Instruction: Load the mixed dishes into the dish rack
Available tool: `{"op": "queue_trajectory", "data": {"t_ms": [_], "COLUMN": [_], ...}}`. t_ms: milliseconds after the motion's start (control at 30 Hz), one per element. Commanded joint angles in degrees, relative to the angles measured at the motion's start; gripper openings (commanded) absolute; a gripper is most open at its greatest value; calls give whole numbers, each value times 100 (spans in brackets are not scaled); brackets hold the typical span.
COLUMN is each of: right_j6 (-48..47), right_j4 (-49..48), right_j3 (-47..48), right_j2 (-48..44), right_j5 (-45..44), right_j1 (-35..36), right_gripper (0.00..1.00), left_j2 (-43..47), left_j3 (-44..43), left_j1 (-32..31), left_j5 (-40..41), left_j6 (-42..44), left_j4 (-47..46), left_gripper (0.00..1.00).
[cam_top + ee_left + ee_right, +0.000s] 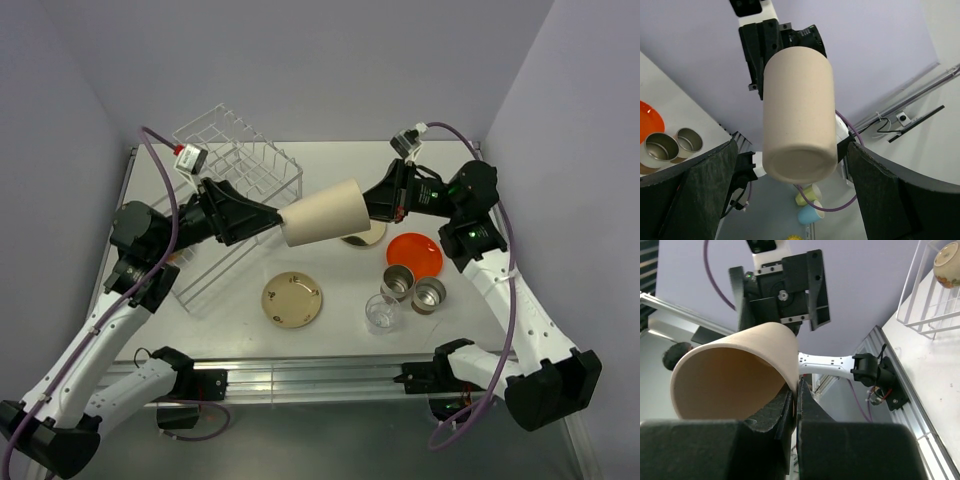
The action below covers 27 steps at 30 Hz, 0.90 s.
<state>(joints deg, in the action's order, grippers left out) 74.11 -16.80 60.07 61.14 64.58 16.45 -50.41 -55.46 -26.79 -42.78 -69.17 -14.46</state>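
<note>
The tall beige cup (325, 225) hangs on its side in mid-air above the table's middle. My right gripper (378, 205) is shut on its rim, one finger inside and one outside, as the right wrist view shows (797, 390). My left gripper (272, 222) is open, its fingers (705, 190) either side of the cup's base (797, 165) and apart from it. The white wire dish rack (240, 160) stands at the back left. A cream plate (292, 299), an orange plate (415, 254), two metal cups (398, 281) (429, 294) and a clear glass (382, 312) sit on the table.
Another cream plate (365, 236) lies partly hidden under the held cup. A cream dish with brown motifs (946, 267) sits inside the rack. The rack's low tray section (210, 275) lies under my left arm. Walls close in on the left, back and right.
</note>
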Motion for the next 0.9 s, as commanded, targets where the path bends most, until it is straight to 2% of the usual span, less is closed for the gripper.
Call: {"op": "queue_trajectory", "data": {"t_ms": [0,200,267,367,667,767,867], "right_j6": [16,-265,-134,-361,-476,-519,-599], "right_j4": [-307,10,-262,44,168,194,300], "right_j3": [312,453,409,575,629,637,663], "right_j2": [47,178,170,205,302,310,310], "right_j5": [-41,-165,-191,-252,-367,-367,-402], "right_j1": [139,324,324,324,491,526,535], "right_gripper": [0,0,0,0,0,0,0], "left_j2": [23,75,93,128,84,84,32], "left_j3": [44,237,246,273,211,194,167], "left_j1": [-107,-169,-195,-239,-319,-319,-327], "left_j5": [-2,7,25,77,130,183,183], "left_j6": [-255,-554,-545,-545,-554,-580,-598], "left_j4": [-611,-1022,-998,-971,-971,-971,-980], "left_gripper": [99,99,99,99,98,93,75]}}
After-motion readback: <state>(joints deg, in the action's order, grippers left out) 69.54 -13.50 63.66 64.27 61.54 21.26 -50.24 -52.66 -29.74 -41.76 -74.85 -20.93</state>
